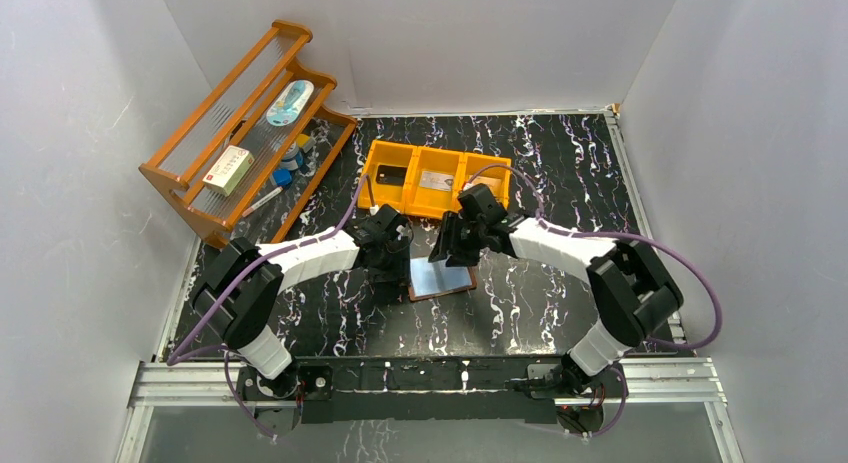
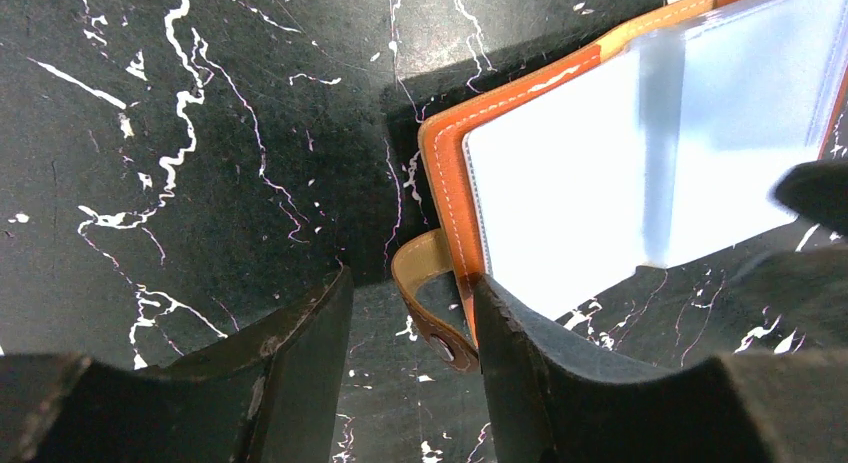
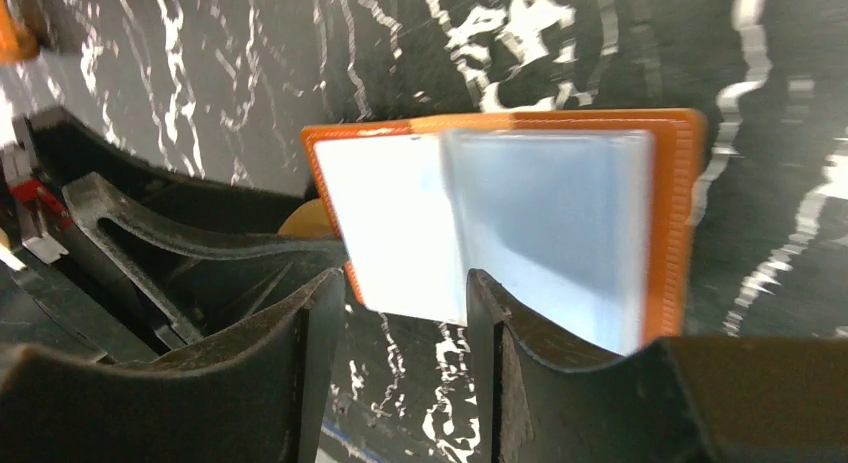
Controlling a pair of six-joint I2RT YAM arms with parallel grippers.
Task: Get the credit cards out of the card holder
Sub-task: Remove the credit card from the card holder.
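Note:
The brown card holder (image 1: 441, 279) lies open on the black marble table, its pale-blue clear pockets facing up. No card shows in the pockets. My left gripper (image 1: 395, 245) is open at the holder's left edge. In the left wrist view (image 2: 410, 298) the snap strap (image 2: 432, 313) lies between the jaws, unclamped, and the right finger (image 2: 520, 363) touches the holder's stitched edge (image 2: 448, 198). My right gripper (image 1: 455, 245) is open over the holder's far edge. In the right wrist view (image 3: 400, 293) it hovers by the pockets (image 3: 520, 213). A black card (image 1: 392, 175) and a silvery-grey card (image 1: 435, 180) lie in the orange bin.
The orange three-compartment bin (image 1: 436, 155) stands just behind the grippers. A wooden rack (image 1: 165, 171) at the back left holds a white-and-red box (image 1: 228, 169) and small items. White walls close in the left, back and right.

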